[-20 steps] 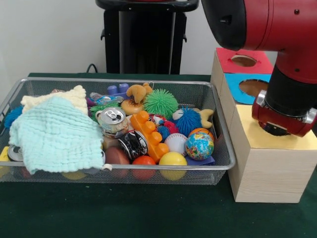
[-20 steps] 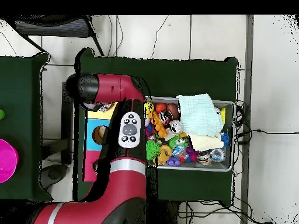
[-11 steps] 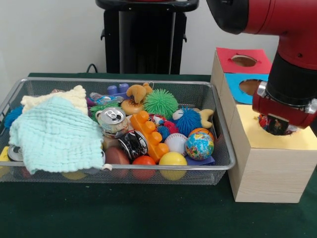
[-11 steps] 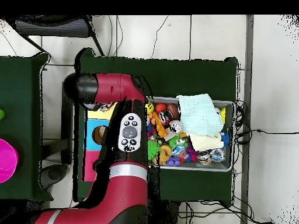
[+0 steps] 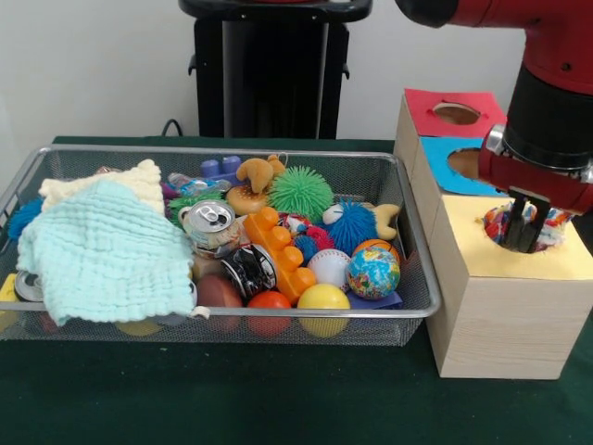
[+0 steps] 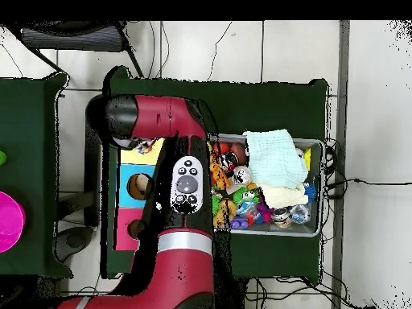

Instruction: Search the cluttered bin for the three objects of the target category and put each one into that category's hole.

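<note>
My gripper (image 5: 522,243) hangs closed over the round hole in the yellow top (image 5: 519,264) of the wooden box, fingertips at the hole's mouth. A multicoloured cloth (image 5: 495,225) sits in that hole behind the fingers, showing on both sides of them. In the wire bin (image 5: 222,150) lie a globe ball (image 5: 373,272), a baseball (image 5: 328,267), a yellow ball (image 5: 323,298) and an orange ball (image 5: 270,302). In the overhead view the arm (image 6: 187,181) covers the gripper; the multicoloured cloth (image 6: 145,147) peeks out beside it.
The box also has a blue top with a hole (image 5: 473,162) and a red one (image 5: 456,113). A pale green cloth (image 5: 102,250) covers the bin's left part. A drinks can (image 5: 211,222), an orange brick (image 5: 278,248) and spiky balls (image 5: 301,193) crowd the middle.
The arm has risen from the yellow hole. Its wrist no longer covers the opening, so the fingers and the multicoloured cloth in the hole now show.
</note>
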{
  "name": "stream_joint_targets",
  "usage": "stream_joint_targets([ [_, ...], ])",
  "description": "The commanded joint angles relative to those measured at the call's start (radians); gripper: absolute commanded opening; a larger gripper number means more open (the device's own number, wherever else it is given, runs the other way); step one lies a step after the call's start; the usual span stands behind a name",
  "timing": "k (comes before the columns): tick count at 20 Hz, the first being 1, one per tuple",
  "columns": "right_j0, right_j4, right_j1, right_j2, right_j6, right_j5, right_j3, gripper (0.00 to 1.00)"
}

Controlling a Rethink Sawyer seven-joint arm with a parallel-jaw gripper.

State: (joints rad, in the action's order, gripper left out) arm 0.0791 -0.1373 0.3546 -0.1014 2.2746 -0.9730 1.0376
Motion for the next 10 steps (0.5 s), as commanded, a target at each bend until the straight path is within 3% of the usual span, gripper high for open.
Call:
stream_joint_targets([
  [1,-0.076,-0.04,0.114,0.11,-0.015,0.081,0.038,0.0],
  [6,-0.08,-0.038,0.144,0.123,-0.002,0.07,0.067,0.0],
  [10,-0.064,-0.055,0.18,0.116,0.035,0.049,0.141,0.0],
])
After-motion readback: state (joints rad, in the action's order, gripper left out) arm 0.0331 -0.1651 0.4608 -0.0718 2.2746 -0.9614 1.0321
